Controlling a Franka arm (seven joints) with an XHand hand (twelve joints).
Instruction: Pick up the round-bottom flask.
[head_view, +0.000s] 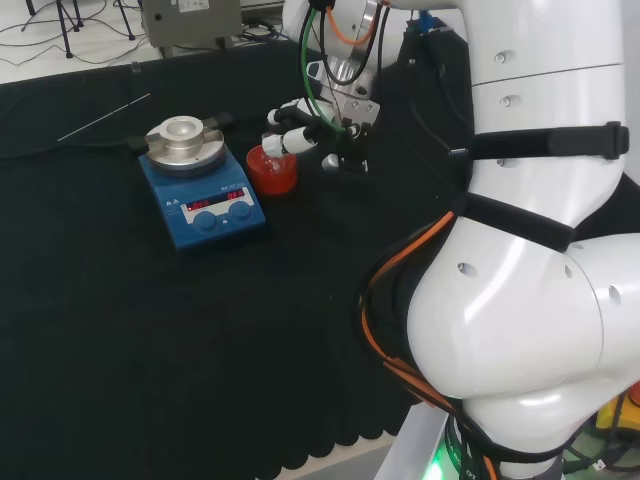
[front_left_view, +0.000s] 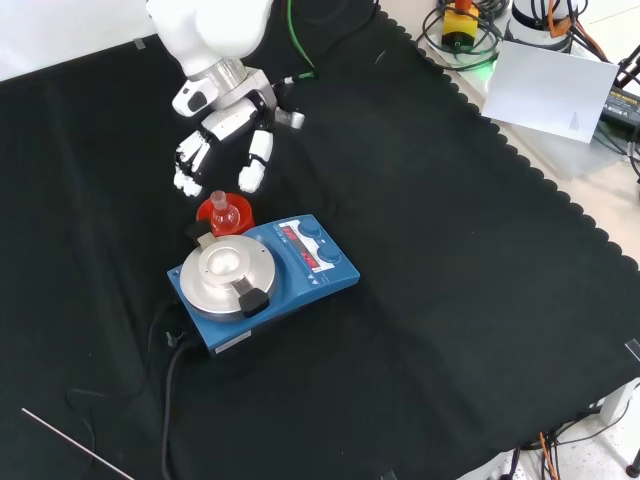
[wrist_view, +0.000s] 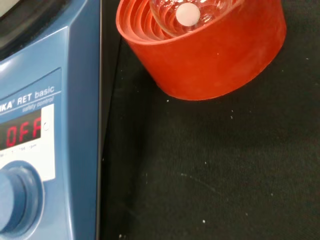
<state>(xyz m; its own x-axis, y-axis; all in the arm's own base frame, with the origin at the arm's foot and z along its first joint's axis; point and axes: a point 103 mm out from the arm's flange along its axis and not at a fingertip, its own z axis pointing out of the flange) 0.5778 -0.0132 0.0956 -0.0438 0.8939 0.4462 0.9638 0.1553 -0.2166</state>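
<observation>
My hand (front_left_view: 225, 135) hangs above the worktop (front_left_view: 450, 300) with its fingers (front_left_view: 252, 170) relaxed and spread, pointing down, and nothing between them. The round-bottom flask (front_left_view: 223, 213) sits just below my fingertips in its red ribbed stand (front_left_view: 212, 212), neck up, and I see a gap between it and my fingers in the front view, so I am not touching it. Past my palm, the wrist view shows the flask's clear bulb (wrist_view: 187, 12) resting in the ribs of the stand (wrist_view: 210, 55), with a small white piece inside it. The blue stirrer plate (front_left_view: 262, 280) stands right beside the stand, on the side away from me in the front view, with hardly any cloth between them. I judge the task to be at the approach: I am lined up over the flask, but the descent, the closing of my fingers round the neck and the lift out of the stand are all left.
</observation>
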